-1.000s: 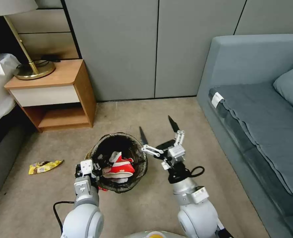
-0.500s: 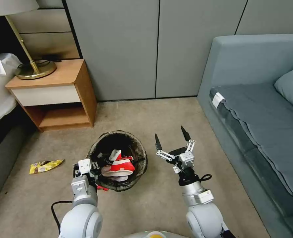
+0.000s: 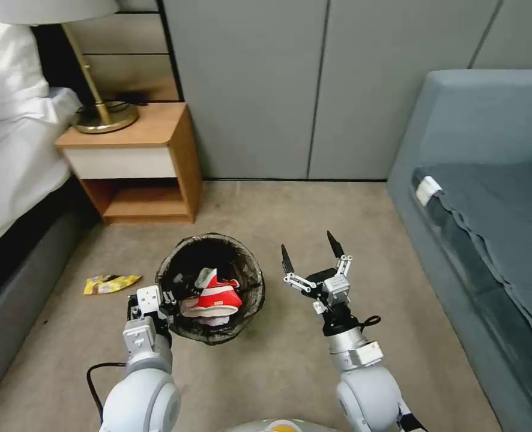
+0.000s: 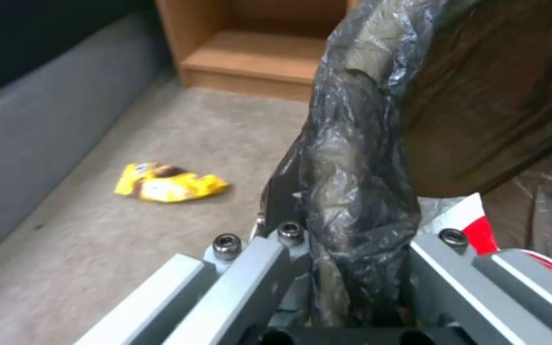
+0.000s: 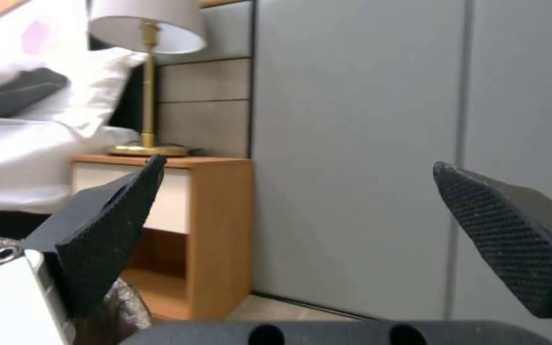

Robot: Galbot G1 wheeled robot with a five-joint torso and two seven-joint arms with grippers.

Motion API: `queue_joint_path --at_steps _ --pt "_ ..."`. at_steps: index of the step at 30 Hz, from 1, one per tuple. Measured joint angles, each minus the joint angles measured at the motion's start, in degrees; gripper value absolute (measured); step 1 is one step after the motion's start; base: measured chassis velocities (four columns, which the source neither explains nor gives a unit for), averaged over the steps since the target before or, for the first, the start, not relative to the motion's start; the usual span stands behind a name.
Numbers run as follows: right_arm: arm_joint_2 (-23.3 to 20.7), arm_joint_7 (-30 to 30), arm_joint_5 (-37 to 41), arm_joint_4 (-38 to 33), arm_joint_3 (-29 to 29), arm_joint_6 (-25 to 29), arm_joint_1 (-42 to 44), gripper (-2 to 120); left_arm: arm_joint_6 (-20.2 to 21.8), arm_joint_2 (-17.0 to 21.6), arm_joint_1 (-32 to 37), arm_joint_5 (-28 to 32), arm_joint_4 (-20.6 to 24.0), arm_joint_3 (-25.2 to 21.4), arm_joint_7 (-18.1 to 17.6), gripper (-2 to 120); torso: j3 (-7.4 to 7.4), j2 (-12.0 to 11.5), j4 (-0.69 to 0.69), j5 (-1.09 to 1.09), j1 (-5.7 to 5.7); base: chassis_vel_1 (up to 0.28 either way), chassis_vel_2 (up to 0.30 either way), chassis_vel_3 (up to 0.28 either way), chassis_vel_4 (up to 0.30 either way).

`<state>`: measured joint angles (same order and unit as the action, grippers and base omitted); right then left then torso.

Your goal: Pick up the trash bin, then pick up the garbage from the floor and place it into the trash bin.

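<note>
Bin held off the carpet between both grippers: left gripper at its left rim, right gripper just right of it. Cups in the bin. Wrapper left of it; nightstand behind, sofa at right.

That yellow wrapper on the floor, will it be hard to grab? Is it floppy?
Probably floppy: the yellow wrapper lies flat and crinkled on the carpet, like thin foil. It likely weighs almost nothing, so a push might just slide it. Lying so flat, it may be tricky for the open right gripper to pinch.
</note>
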<state>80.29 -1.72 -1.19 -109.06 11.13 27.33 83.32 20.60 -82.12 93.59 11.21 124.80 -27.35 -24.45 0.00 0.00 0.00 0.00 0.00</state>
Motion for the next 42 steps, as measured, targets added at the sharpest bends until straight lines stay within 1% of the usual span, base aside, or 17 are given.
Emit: queue_joint_path --at_steps 21,27,35,39,42 --pt "0.21 0.29 -0.23 0.73 -0.96 -0.32 -0.93 100 0.36 0.09 0.29 0.2 1.56 -0.24 -0.12 0 0.0 0.0 0.0 0.0 0.0 0.125 0.119 0.122 0.125" --pt "0.42 0.35 -0.41 1.07 -1.05 -0.32 -0.99 100 0.29 0.1 0.36 0.17 1.51 -0.26 -0.14 0 0.0 0.0 0.0 -0.01 -0.01 0.128 0.12 0.119 0.121" --pt "0.39 0.4 -0.41 1.16 -0.82 -0.31 -1.12 100 -0.5 -0.18 0.0 -0.12 0.33 0.02 -0.27 0 0.0 0.0 0.02 0.0 0.0 0.1 0.103 0.103 0.107" --pt "0.07 0.43 -0.35 1.25 -0.4 -0.4 -1.16 100 -0.52 -0.18 -0.31 -0.07 0.19 0.14 -0.22 0 0.0 0.0 -0.02 0.0 0.0 0.016 0.015 0.023 0.027" --pt "-0.26 0.56 -0.09 1.24 -0.17 -0.94 -1.13 100 -0.52 -0.15 -0.34 -0.03 0.17 0.11 -0.08 0 0.0 0.0 -0.02 0.0 0.0 0.0 0.0 0.0 0.0"
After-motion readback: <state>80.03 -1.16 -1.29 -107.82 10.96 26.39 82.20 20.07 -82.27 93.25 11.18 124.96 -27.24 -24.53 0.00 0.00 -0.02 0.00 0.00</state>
